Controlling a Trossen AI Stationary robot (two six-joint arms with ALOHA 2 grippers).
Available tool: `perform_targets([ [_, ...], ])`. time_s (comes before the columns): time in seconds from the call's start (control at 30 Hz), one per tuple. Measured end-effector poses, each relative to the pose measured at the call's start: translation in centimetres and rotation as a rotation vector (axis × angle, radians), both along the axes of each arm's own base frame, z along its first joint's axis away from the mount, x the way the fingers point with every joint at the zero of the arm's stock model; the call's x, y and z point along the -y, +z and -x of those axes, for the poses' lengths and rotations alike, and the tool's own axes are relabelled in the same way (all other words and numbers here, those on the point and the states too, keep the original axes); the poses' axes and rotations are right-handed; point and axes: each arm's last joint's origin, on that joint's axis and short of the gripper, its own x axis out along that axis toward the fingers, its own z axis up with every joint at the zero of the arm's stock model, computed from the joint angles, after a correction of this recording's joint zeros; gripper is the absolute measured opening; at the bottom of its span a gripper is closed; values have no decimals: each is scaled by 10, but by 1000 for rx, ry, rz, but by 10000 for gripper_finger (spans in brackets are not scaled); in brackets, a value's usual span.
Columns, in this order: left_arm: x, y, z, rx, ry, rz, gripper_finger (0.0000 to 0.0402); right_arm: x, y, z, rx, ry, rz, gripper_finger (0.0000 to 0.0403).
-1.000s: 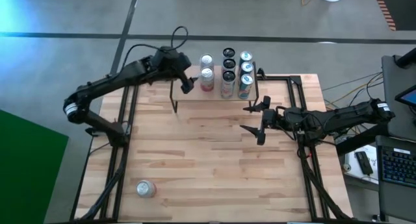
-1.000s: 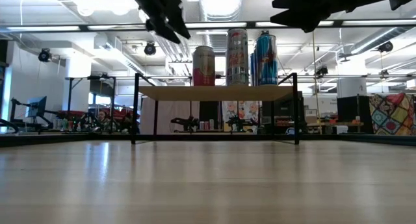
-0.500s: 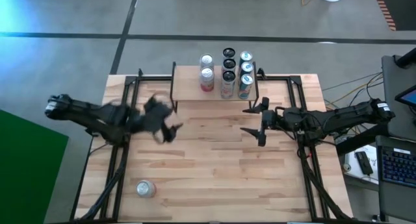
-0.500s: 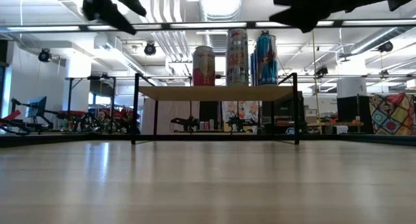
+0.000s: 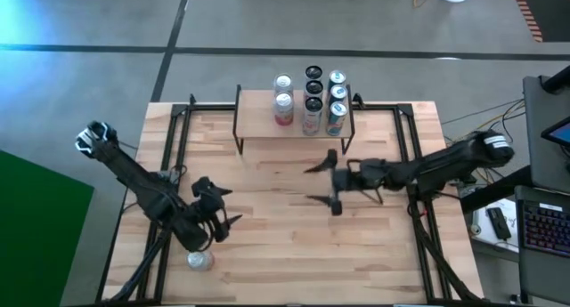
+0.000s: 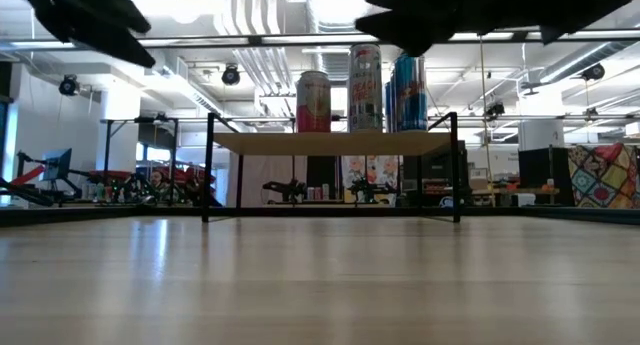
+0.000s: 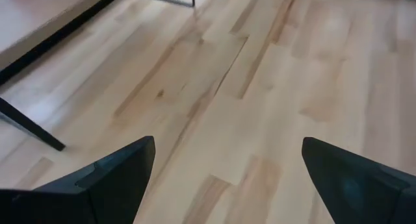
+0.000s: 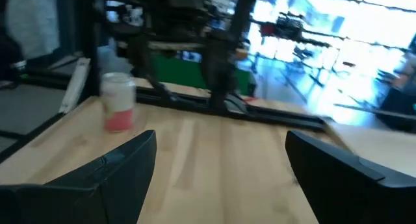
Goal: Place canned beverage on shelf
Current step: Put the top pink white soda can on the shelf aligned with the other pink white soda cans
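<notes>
A red-and-white can (image 5: 199, 260) stands upright on the tabletop near its near left corner, also seen in the right wrist view (image 8: 119, 102). The shelf (image 5: 267, 120) stands at the table's far edge on thin black legs (image 6: 208, 165) and carries several cans (image 5: 312, 100) on its plank top (image 6: 330, 142). My left gripper (image 5: 227, 207) hangs open just to the far right of the lone can, fingers spread over bare wood (image 7: 227, 178). My right gripper (image 5: 319, 182) is open above the table's middle, pointing toward the table's left (image 8: 221, 178).
Black metal rails (image 5: 174, 156) run along the table's left and right sides. Bare wooden planks (image 5: 294, 245) lie between the two grippers and the near edge. The room's floor lies beyond the table, and a green panel (image 5: 36, 227) is off its left side.
My left gripper has swung from the shelf's left end toward the table's near left, sinking and rolling, and now hangs beside the lone can, still open. My right gripper has slid toward the table's left, to the middle, still open. The cans have not moved.
</notes>
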Motion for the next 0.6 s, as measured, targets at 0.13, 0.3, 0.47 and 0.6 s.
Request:
perform_targets([
  [0.13,5,-16,-9,-63,7,-44,373,-12,-20,-21,40,29,-13,329],
  [0.3,10,-32,-17,-146,-6,-52,373,-19,-45,-51,-12,30,-122,329],
  [0.47,5,-35,-19,-198,-49,-151,373,-27,-67,-83,-73,19,-229,329],
  [0.6,-9,-29,-23,-209,-39,-183,372,-42,-73,-100,-78,9,-215,329],
])
